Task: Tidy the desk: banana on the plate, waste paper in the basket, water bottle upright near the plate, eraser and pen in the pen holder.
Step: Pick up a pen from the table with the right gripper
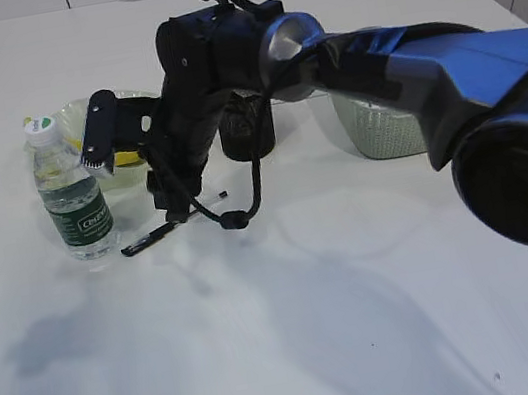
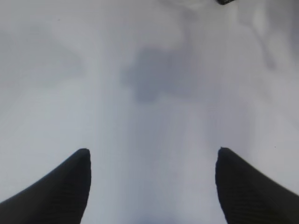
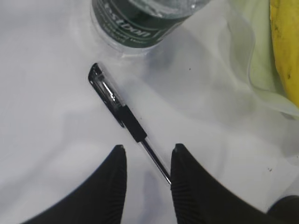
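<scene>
The banana (image 3: 286, 51) is seen lying in the pale-green plate (image 3: 254, 65), at the far left of the white tabletop (image 1: 297, 334). The water bottle (image 1: 69, 195) is stood upright just beside the plate. The black mesh pen holder (image 1: 246, 127) and the green basket (image 1: 382, 127) are largely hidden behind the right arm, and what is in them cannot be told. The pen (image 3: 122, 115) is laid flat on the tabletop near the bottle's base, its capped end pointed toward the bottle. The right pincer (image 3: 147, 156) is lowered over the pen's thin clear end, which is placed below the two partly spread fingers; the fingers are still above the shaft, and the pen is not pinched. The left pincer (image 2: 152, 156) is held widely spread above bare tabletop, and nothing is gripped by it.
</scene>
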